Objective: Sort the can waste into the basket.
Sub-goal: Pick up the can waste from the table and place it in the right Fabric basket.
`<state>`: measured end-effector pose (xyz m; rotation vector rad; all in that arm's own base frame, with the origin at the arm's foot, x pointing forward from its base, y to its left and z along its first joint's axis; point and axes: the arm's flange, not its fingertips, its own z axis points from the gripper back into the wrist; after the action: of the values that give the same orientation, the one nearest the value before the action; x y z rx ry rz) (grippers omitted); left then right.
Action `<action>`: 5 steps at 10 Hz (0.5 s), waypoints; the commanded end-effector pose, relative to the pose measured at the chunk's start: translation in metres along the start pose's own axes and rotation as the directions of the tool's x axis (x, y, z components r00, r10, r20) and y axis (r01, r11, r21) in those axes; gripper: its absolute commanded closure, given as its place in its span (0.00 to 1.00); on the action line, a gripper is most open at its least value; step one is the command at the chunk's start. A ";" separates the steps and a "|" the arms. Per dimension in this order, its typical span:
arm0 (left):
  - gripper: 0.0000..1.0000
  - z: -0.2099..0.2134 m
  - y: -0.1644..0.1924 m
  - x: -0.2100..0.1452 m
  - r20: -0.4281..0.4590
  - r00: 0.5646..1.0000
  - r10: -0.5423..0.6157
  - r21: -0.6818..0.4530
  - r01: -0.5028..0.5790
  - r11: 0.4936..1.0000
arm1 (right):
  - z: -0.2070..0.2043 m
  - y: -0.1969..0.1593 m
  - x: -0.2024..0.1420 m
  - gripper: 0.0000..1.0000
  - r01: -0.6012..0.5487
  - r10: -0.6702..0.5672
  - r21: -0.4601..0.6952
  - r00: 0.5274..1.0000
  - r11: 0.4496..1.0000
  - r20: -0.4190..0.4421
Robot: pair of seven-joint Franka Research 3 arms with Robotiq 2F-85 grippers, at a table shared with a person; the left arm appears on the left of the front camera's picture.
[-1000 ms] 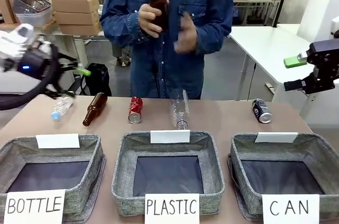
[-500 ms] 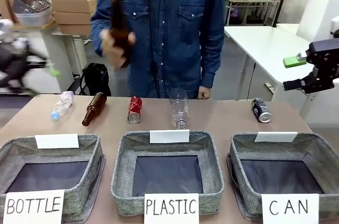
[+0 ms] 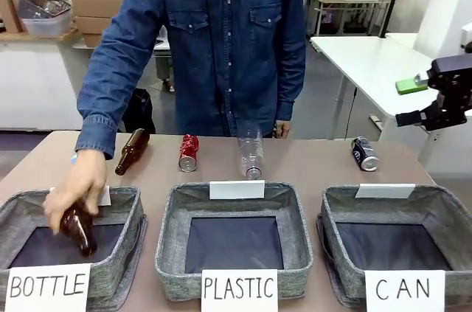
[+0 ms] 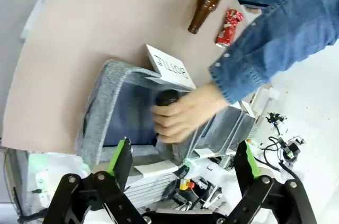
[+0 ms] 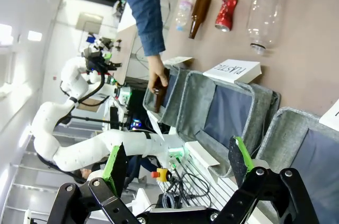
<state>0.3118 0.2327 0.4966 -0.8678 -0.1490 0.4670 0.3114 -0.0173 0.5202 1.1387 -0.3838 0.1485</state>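
Your right gripper (image 3: 400, 103) hangs in the air, up off the far right side of the CAN basket (image 3: 435, 201). Its jaws stand wide apart with the green pads facing each other, and nothing is between them. Your left gripper (image 4: 183, 155) is spread just as wide and holds nothing. It is well to the left of the CAN basket, looking down on the BOTTLE basket (image 3: 125, 249) two places along the row. The CAN basket sits at the right end of that row on the table (image 3: 310, 161), with its white sign at the near edge facing you. Both cans lie outside it. The black can (image 3: 363, 154) lies on its side on the table just beyond the CAN basket's far rim, toward its left half and not touching it. The red can (image 3: 188, 153), dented, lies on the same far strip of table but well to the left of the CAN basket, past the PLASTIC basket (image 3: 171, 231) that stands next to it. Between the red can and the CAN basket lies a clear plastic bottle (image 3: 251, 153), neck toward you. The person (image 3: 221, 32) across the table reaches a hand (image 3: 74, 190) down into the BOTTLE basket, far left of the CAN basket, gripping a brown bottle (image 3: 79, 229). A second brown bottle (image 3: 131, 152) lies on the table just left of the red can.
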 end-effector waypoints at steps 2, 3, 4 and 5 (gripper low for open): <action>0.00 -0.041 -0.030 0.007 -0.017 0.999 -0.051 0.017 0.051 0.999 | -0.001 0.001 0.003 0.00 -0.028 0.028 0.022 1.000 0.999 0.012; 0.00 -0.052 -0.044 0.010 -0.020 0.999 -0.047 0.042 0.048 0.998 | -0.001 0.001 0.003 0.00 -0.028 0.028 0.022 1.000 0.999 0.012; 0.00 -0.065 -0.059 0.015 -0.028 0.998 -0.054 0.076 0.056 0.995 | -0.001 0.001 0.003 0.00 -0.028 0.028 0.022 1.000 0.999 0.012; 0.00 -0.068 -0.060 0.022 -0.050 0.997 -0.064 0.098 0.068 0.993 | -0.001 0.001 0.003 0.00 -0.028 0.028 0.022 1.000 0.999 0.012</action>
<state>0.3670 0.1551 0.4961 -0.7967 -0.1265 0.3729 0.3114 -0.0173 0.5205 1.1390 -0.3840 0.1494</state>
